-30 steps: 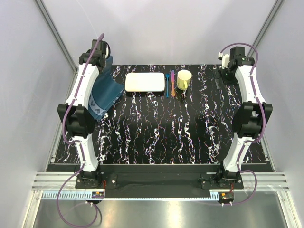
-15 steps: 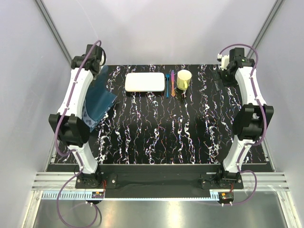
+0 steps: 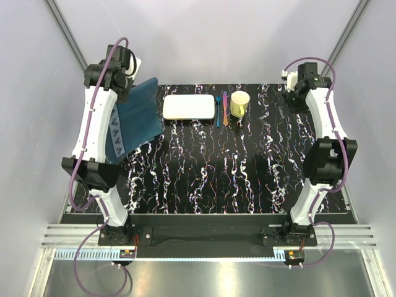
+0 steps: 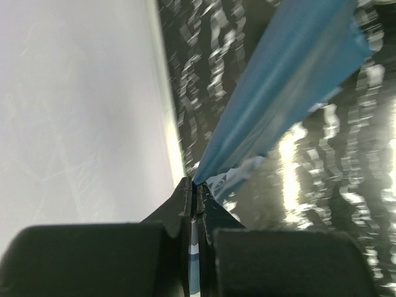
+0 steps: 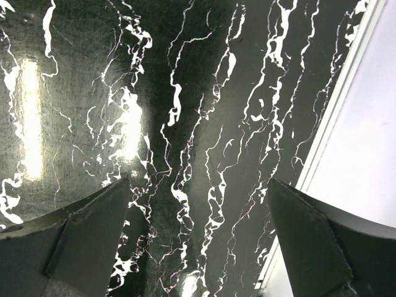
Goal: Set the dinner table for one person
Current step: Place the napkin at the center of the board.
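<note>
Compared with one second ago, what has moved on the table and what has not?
The left claw, shut on the teal-blue patterned cloth placemat, went up and back toward the far-left corner; the cloth, bunched before, now hangs spread out over the black marble-veined tabletop. The white rectangular plate, the yellow cup and the open right claw stayed in place.

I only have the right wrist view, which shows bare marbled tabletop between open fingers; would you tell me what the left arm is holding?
Observer: The left fingers are shut on an edge of the teal-blue placemat, which drapes from them at the far-left corner.
Operator: Thank you. What tableware is out?
Observer: A white rectangular plate, a blue utensil, an orange utensil and a yellow cup line the far edge of the dinner table.
</note>
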